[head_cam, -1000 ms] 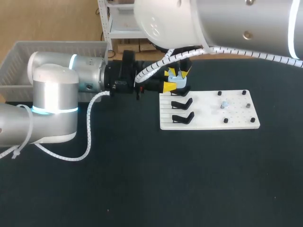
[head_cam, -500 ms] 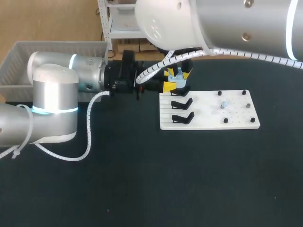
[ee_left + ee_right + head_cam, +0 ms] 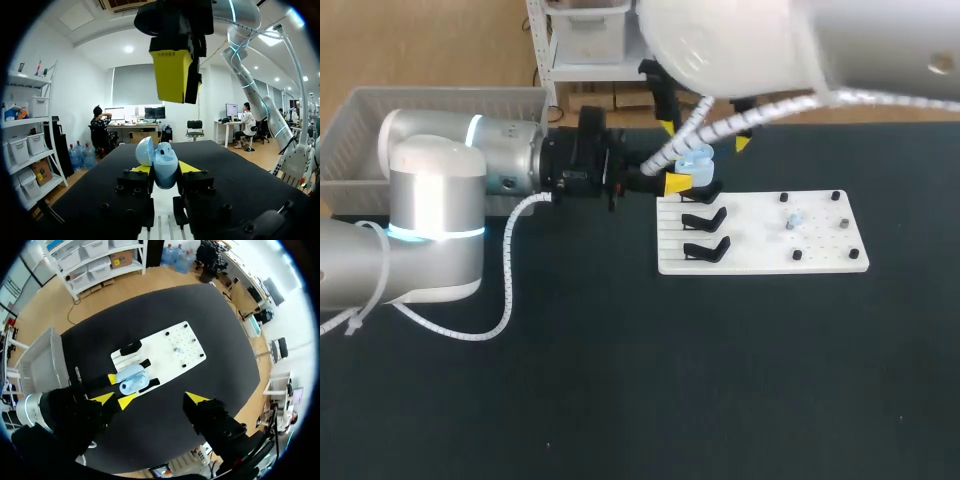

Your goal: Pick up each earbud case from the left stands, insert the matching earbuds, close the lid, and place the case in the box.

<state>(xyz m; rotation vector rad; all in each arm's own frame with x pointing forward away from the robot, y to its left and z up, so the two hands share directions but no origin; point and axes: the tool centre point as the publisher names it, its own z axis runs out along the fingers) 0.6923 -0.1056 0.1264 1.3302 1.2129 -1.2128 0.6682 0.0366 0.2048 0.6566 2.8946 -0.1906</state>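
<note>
Over the white board's (image 3: 820, 240) rear corner, the left gripper (image 3: 164, 168) clamps the open blue earbud case (image 3: 165, 157); the right gripper (image 3: 156, 400) hangs higher, its 2 fingers spread wide, seemingly empty.

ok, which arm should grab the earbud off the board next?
Right, probably. The left gripper is shut on the open case; the right gripper hangs open and empty above the white board, where the earbud lies.

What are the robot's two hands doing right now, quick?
Left gripper: closed on the light blue earbud case, whose lid is open.
Right gripper: open, holding nothing, above the case.
</note>
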